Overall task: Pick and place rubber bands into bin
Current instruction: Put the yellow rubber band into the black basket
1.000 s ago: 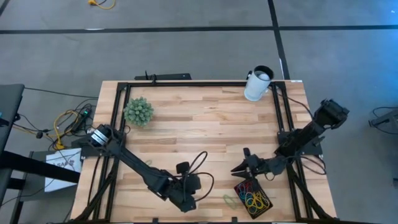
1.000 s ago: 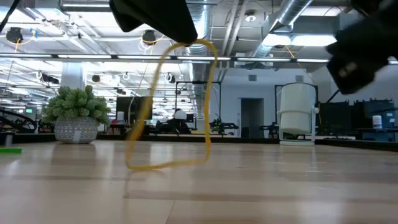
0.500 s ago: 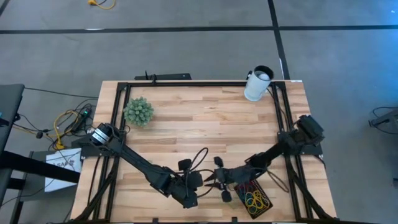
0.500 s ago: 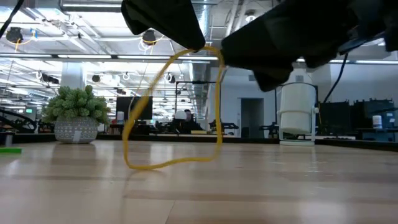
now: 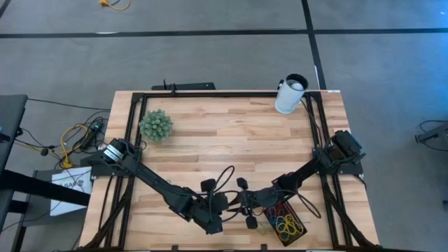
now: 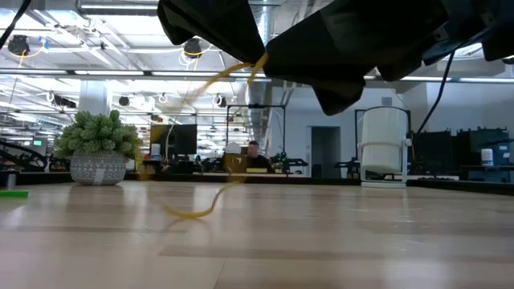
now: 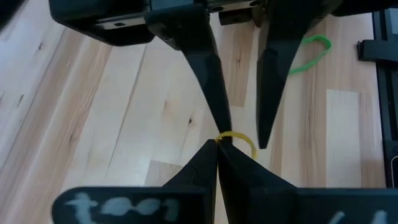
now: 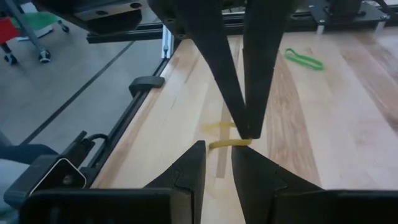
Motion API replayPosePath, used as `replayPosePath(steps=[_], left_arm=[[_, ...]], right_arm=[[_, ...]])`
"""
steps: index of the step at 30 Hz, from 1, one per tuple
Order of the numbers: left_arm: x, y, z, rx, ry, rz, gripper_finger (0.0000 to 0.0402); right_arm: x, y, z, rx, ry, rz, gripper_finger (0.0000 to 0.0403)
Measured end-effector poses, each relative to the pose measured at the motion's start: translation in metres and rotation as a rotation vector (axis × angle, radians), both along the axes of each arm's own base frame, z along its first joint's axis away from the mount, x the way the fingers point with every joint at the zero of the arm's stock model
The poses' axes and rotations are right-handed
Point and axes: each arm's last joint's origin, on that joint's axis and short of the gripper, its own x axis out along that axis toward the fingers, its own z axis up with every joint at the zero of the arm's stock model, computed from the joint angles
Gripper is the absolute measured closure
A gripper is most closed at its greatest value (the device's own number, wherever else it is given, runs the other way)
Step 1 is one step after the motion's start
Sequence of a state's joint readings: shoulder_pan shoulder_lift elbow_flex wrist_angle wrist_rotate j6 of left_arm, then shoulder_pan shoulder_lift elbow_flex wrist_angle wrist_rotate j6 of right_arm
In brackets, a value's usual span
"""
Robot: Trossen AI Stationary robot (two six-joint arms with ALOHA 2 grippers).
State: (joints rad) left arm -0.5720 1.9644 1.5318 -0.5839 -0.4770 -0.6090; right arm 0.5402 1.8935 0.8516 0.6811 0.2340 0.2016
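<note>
My left gripper (image 7: pixel 216 151) hangs over the near middle of the table, shut on a yellow rubber band (image 7: pixel 235 137). My right gripper (image 8: pixel 217 157) faces it from the table's right, open. Its two fingers (image 7: pixel 212 93) stand on either side of the band's top; I cannot tell if they touch it. The black bin (image 5: pixel 269 213) sits on the table just right of both grippers, with several coloured bands (image 5: pixel 285 224) inside. A green band (image 7: pixel 308 53) lies flat on the wood near the bin. My left gripper pinches the yellow band's upper end (image 6: pixel 255 63) between its two shut fingers, coming from above and pointing down. The band hangs slack below the fingers, and its lower end (image 6: pixel 191 213) rests on the table.
A potted green plant (image 5: pixel 155 126) stands at the far left of the table. A white cup (image 5: pixel 289 94) stands at the far right corner. A black frame (image 5: pixel 210 94) runs around the table's edges.
My right gripper has moved from beside the bin toward the table's left, up to my left gripper, and now brackets the yellow band's top. The band hung as a wide loop and now shows narrow and twisted. Its lower end has stayed on the table.
</note>
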Motion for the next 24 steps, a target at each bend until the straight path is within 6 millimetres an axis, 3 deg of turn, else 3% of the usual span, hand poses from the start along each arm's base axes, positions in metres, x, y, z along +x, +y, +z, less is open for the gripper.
replayPosePath(steps=[18, 24], left_arm=[[0.0036, -0.0023, 0.0034, -0.018, -0.044, -0.016, 0.0401], [0.0034, -0.0023, 0.0033, -0.015, -0.042, -0.018, 0.0401]], right_arm=[[0.0027, -0.0067, -0.0022, 0.041, 0.037, -0.043, 0.0334], [0.0024, -0.0069, -0.003, 0.037, 0.045, -0.044, 0.0382]])
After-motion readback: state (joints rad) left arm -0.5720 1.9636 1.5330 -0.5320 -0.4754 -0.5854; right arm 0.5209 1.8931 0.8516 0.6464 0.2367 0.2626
